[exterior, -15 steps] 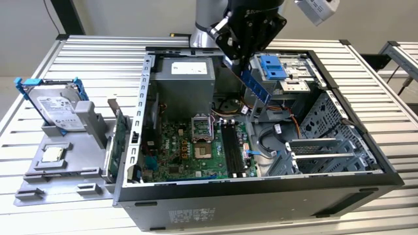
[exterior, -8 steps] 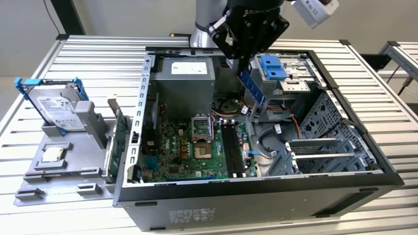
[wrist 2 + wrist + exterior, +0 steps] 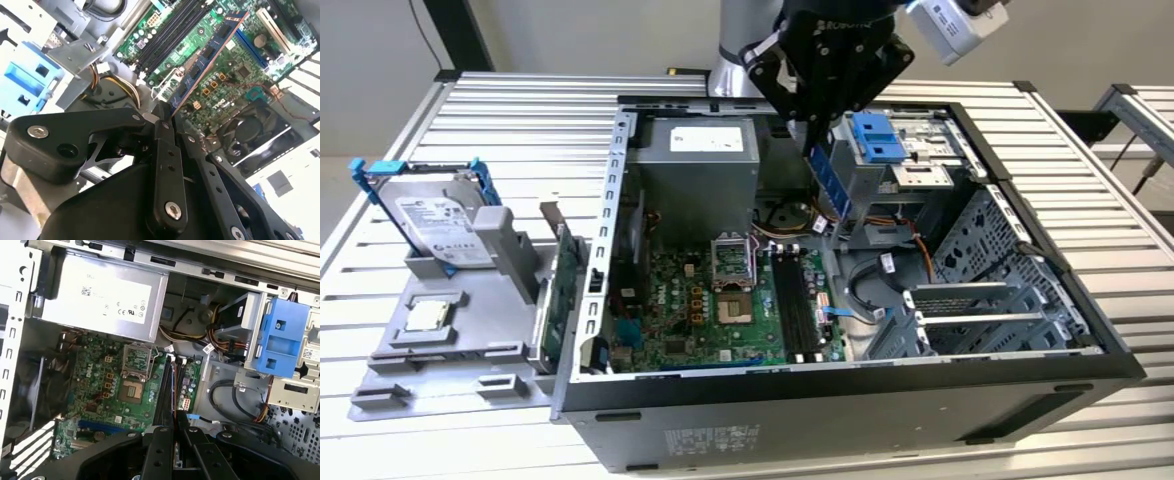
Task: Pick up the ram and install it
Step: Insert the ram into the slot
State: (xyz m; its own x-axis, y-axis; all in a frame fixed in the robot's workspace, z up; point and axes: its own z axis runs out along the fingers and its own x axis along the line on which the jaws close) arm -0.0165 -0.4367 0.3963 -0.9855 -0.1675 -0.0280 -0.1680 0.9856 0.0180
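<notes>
Surface: slatted metal table (image 3: 520, 110), with an open computer case (image 3: 854, 400) lying on its side on it.
Landmark: the long black memory slots (image 3: 165, 390) on the green motherboard (image 3: 95, 370); everything below is placed from them.
Gripper: your gripper (image 3: 162, 120) is closed narrow on one end of the ram (image 3: 207, 57) and hangs above the slots, clear of them.
Ram: the stick juts out from the fingertips, raised off the slots. In the second wrist view it runs roughly parallel to them.
Neighbours: the CPU socket (image 3: 132, 390) is just beside the slots on one side; loose cables (image 3: 225, 395) and a blue drive bracket (image 3: 282, 337) are on the other.
Step in hand: by my reading, you're carrying the stick to the slots; it isn't seated.
Doing it well: hold the long edge true to the slots, keep the board upright, and stay off the cables. You grip one end only, so I'd expect the free end to tilt or swing; go gently.
</notes>
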